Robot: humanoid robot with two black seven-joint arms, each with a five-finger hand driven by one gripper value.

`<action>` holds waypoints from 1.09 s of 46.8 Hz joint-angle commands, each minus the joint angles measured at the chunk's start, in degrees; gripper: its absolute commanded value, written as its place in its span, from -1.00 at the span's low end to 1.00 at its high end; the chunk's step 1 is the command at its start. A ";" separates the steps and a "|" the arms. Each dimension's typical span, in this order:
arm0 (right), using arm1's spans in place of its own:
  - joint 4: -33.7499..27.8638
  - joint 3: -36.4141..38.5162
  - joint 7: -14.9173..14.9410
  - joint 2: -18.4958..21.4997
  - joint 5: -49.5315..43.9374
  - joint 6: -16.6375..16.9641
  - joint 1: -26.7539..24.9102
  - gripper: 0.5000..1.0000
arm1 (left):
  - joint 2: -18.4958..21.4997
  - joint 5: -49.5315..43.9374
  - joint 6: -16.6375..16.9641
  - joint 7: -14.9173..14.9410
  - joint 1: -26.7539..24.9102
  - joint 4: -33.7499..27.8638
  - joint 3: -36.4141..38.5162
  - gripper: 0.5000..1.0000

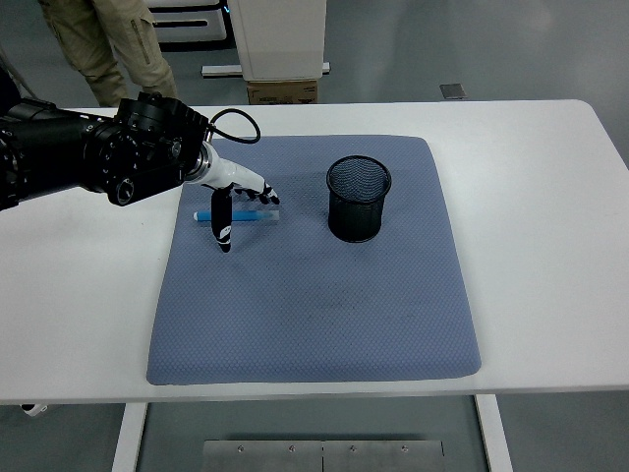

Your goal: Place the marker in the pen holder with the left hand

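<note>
A blue marker (247,215) with a clear cap lies flat on the blue-grey mat (314,295), pointing left to right, left of the black mesh pen holder (358,199). My left hand (239,205) hovers right over the marker, fingers spread and pointing down. The thumb (223,228) reaches down in front of the marker and the other fingertips (268,195) sit just behind it. The hand holds nothing. The pen holder stands upright and looks empty. The right arm does not show.
The mat covers the middle of the white table (550,197). A person's legs (103,44) stand beyond the table's far left corner. A white cabinet and a cardboard box (282,91) sit behind the far edge.
</note>
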 commanded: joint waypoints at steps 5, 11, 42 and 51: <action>0.01 0.00 0.00 0.00 0.00 0.00 -0.01 1.00 | -0.53 1.78 -0.01 0.09 0.00 0.05 0.01 0.31; 0.01 0.00 0.00 0.00 0.00 0.00 -0.01 1.00 | -0.79 1.78 -0.01 0.36 0.00 0.40 0.01 0.12; -0.08 0.00 0.00 0.00 0.00 0.00 -0.01 1.00 | -1.76 4.07 1.84 2.11 0.44 2.33 0.01 -0.15; -0.08 0.00 0.00 0.00 0.00 0.00 -0.01 1.00 | -2.55 4.07 1.84 2.11 0.62 2.33 -0.34 -0.23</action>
